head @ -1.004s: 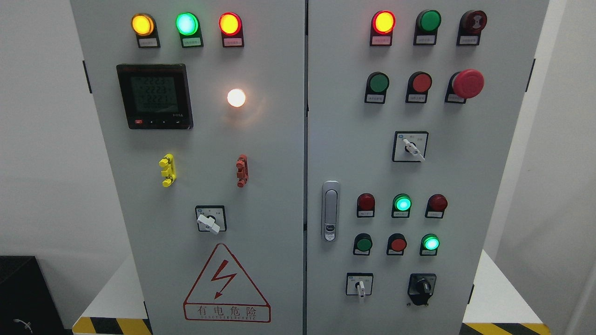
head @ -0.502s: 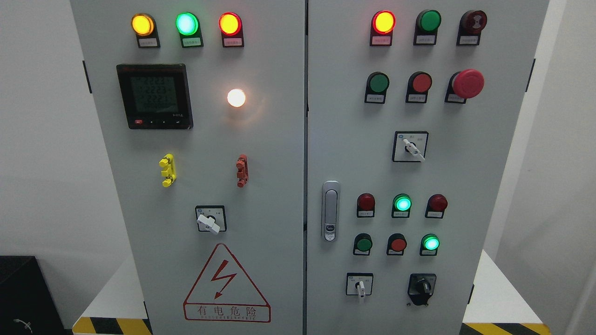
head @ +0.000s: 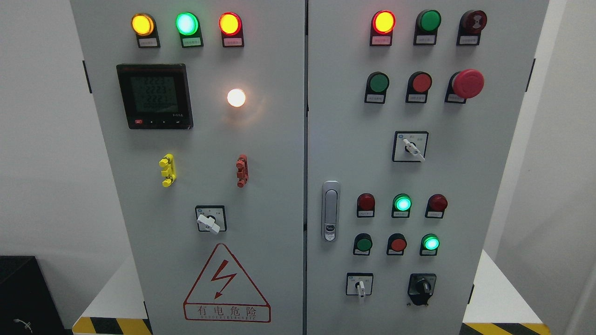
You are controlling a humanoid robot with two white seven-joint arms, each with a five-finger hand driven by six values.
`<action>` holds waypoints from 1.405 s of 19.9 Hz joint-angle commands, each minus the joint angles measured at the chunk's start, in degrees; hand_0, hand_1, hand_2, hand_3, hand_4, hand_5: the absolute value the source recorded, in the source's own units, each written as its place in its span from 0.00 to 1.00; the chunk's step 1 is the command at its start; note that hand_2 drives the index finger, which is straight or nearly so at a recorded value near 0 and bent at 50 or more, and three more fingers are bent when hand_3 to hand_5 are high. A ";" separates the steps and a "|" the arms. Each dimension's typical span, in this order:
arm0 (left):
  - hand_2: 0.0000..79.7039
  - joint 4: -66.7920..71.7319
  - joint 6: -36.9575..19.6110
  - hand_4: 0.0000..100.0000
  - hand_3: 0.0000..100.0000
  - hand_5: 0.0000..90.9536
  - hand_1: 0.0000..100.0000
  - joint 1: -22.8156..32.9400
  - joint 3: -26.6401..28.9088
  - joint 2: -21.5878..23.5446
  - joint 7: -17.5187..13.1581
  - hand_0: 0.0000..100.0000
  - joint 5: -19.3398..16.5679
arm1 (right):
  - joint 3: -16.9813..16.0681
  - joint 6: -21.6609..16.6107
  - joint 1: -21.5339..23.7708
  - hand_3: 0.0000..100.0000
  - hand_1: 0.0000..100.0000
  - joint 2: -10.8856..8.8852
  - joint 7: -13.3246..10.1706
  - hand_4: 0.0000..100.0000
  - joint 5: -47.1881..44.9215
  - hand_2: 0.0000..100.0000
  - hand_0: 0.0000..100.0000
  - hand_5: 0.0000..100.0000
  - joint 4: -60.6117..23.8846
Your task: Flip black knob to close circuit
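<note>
The black knob sits on a black plate at the lower right of the grey electrical cabinet's right door. Its handle points up and slightly left. To its left is a white-handled selector switch pointing down. Neither of my hands nor arms shows anywhere in the head view.
Lit and unlit lamps and push buttons fill the right door, with a red mushroom stop button at the top and a silver door latch by the seam. The left door carries a meter, another selector and a warning triangle.
</note>
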 commanded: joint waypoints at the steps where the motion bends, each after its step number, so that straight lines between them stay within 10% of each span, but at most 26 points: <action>1: 0.00 0.79 0.05 0.00 0.00 0.00 0.56 0.00 -1.23 0.00 0.08 0.12 0.00 | 0.70 -2.04 0.22 0.10 0.11 -0.50 -1.03 0.06 5.38 0.06 0.00 0.00 -15.10; 6: 0.00 0.79 0.05 0.00 0.00 0.00 0.56 0.00 -1.23 0.00 0.00 0.12 0.00 | 0.52 -6.53 0.31 0.32 0.13 -1.38 -6.29 0.23 14.35 0.20 0.00 0.03 -20.55; 13: 0.00 0.79 -0.04 0.00 0.00 0.00 0.56 0.00 -1.23 0.00 0.00 0.12 0.00 | 0.44 -6.71 0.31 0.59 0.17 -1.29 -11.13 0.45 23.15 0.45 0.00 0.34 -27.94; 18: 0.00 0.79 -0.04 0.00 0.00 0.00 0.56 0.00 -1.23 0.00 0.00 0.12 0.00 | 0.26 -6.36 -0.22 0.78 0.19 -1.21 -19.39 0.60 31.83 0.68 0.00 0.59 -32.50; 28: 0.00 0.79 0.05 0.00 0.00 0.00 0.56 0.00 -1.14 0.00 0.00 0.12 0.00 | -0.18 -3.46 1.19 0.90 0.20 -0.59 -20.71 0.71 38.35 0.79 0.00 0.74 -50.26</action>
